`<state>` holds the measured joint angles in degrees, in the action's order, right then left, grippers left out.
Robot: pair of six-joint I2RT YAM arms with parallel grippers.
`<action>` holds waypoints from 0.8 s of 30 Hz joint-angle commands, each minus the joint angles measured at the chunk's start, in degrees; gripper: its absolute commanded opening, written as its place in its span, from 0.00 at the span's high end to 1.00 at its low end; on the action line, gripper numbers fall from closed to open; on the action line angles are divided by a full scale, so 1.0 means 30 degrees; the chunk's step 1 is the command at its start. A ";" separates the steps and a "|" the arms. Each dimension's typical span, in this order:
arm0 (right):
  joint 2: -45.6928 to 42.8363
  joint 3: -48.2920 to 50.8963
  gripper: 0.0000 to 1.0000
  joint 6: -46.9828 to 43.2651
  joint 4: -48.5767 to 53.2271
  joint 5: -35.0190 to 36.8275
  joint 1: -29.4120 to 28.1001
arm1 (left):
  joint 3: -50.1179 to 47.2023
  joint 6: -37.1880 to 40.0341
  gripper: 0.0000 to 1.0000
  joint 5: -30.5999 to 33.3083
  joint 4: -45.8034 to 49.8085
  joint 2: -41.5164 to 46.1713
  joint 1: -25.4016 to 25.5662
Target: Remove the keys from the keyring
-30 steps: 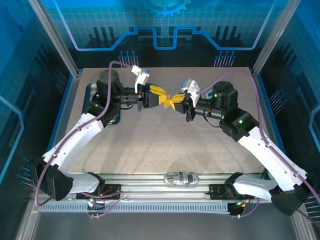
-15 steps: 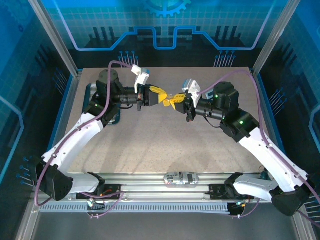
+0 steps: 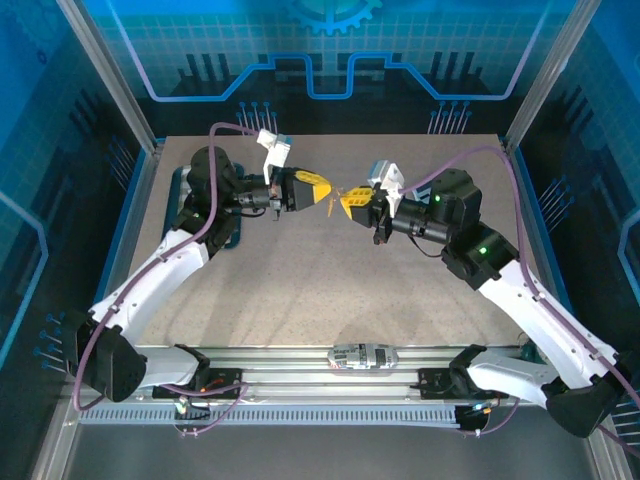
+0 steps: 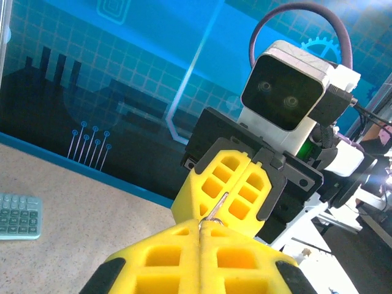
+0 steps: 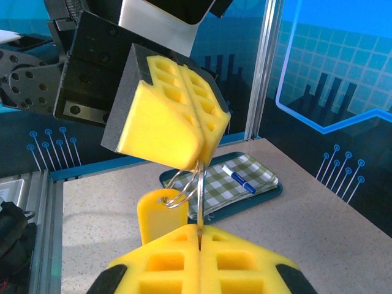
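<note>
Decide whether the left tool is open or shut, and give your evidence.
Shut: on the left tool the yellow fingers meet with no gap, pinching the wire loops of the keyring.

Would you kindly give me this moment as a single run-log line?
left gripper shut on keyring | right gripper shut on key | held above table | key not yet off

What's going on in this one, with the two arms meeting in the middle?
Both arms are raised above the table, grippers tip to tip. The left gripper is shut on the wire loops of the keyring, whose yellow tag hangs below. The right gripper is shut on a slim metal stem, apparently the key. The key looks linked to the loops, so it isn't off yet.
</note>
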<state>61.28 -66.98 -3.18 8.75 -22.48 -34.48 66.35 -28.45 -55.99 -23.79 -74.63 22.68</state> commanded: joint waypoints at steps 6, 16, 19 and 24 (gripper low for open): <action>-0.0883 0.0705 1.00 0.0286 -0.0981 -0.1076 -0.0072 | -0.0465 -0.2420 1.00 0.0762 -0.3561 0.0458 -0.0615; -0.1244 0.1324 1.00 0.0622 -0.2053 -0.1212 -0.0077 | -0.0787 -0.3789 1.00 0.0850 -0.5193 0.0297 -0.0645; -0.1236 0.1157 1.00 0.0551 -0.1823 -0.0938 -0.0071 | -0.0831 -0.3438 0.95 0.0614 -0.4827 0.0461 -0.0672; -0.0755 0.0272 1.00 0.0259 -0.0400 -0.0296 -0.0055 | -0.0393 -0.1692 0.66 0.0032 -0.2077 0.0848 -0.0733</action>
<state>58.50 -63.51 -2.35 5.72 -24.43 -34.48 64.42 -37.30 -54.46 -34.17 -74.30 20.97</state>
